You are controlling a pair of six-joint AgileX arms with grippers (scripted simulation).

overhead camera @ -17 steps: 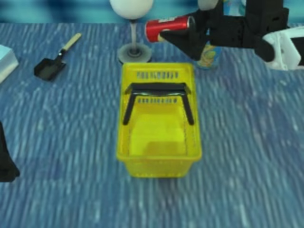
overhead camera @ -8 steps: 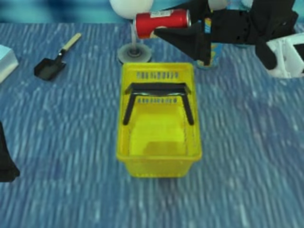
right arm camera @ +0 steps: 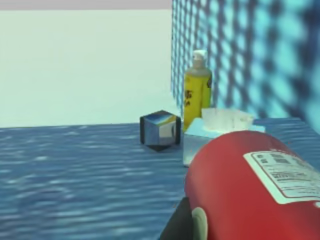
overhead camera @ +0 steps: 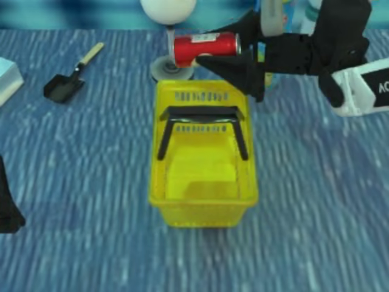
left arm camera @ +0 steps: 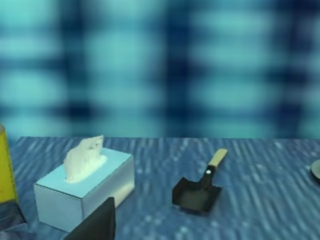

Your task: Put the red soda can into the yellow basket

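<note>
Small red cylindrical soda can with silver end and white label band (overhead camera: 205, 48) lies on its side in the air, just past the far rim of the bright yellow slotted plastic basket with black folding handles (overhead camera: 203, 210), not yet over its inside. Right gripper (overhead camera: 226, 56) has its black jaws pinching the can across the barrel near one end. My read: light, thin-walled, smooth metal, so slippery and dentable; a mid-barrel hold with moderate squeeze suits it better than one at the end. Right wrist view shows the can close up (right arm camera: 250, 195). Left gripper is parked at the counter's left edge; jaw state: cannot tell.
</note>
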